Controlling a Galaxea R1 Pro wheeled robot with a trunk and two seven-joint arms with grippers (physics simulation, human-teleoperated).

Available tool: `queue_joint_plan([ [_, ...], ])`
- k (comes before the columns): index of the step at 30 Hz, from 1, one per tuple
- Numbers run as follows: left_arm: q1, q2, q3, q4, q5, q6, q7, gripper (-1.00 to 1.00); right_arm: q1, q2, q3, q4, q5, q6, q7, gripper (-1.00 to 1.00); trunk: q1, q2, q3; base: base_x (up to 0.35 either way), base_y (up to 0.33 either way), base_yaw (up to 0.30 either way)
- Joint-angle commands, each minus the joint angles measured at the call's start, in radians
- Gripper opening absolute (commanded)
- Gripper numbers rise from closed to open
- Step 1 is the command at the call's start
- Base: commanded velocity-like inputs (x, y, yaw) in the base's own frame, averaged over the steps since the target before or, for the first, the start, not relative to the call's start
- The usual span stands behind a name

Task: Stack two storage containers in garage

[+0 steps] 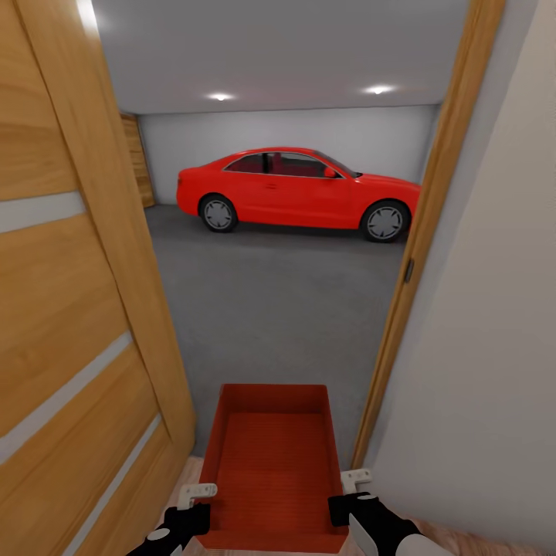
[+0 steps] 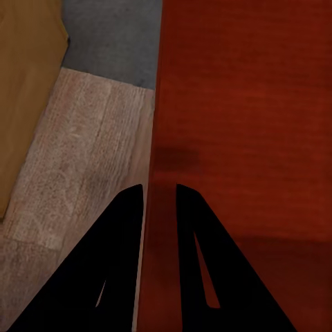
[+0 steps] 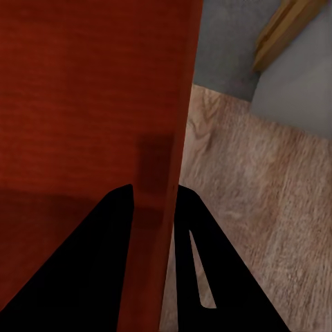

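One red-orange storage container (image 1: 274,463), open-topped and empty, hangs in front of me at the doorway threshold. My left gripper (image 1: 197,494) is shut on its left wall and my right gripper (image 1: 351,483) is shut on its right wall. In the left wrist view the black fingers of that gripper (image 2: 159,187) straddle the thin wall of the container (image 2: 249,138). The right wrist view has the right gripper (image 3: 153,187) clamped on the container's (image 3: 90,104) other wall. Beyond the doorway lies the garage with its grey concrete floor (image 1: 270,309).
An orange wooden door (image 1: 62,309) with frosted strips stands open close on my left. The wooden door frame (image 1: 417,255) and a white wall (image 1: 494,347) flank my right. A red car (image 1: 297,189) is parked across the far garage. Light wood flooring (image 2: 83,152) is under me.
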Motion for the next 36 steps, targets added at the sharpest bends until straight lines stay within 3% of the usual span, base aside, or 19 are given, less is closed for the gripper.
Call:
queue_joint_plan([
  [1, -0.001, 0.001, -0.018, -0.001, 0.006, -0.004, 0.008, -1.00, 0.000, -0.005, 0.044, 0.001, 0.018, 0.008, -0.009, -1.00, 0.000, 0.000, -0.001, 0.061, 0.086, -0.169],
  [36, -0.001, 0.001, -0.018, -0.001, 0.006, -0.004, 0.008, -1.00, 0.000, -0.005, 0.042, 0.001, 0.017, 0.008, -0.009, -1.00, 0.000, 0.000, -0.001, 0.059, 0.077, -0.096],
])
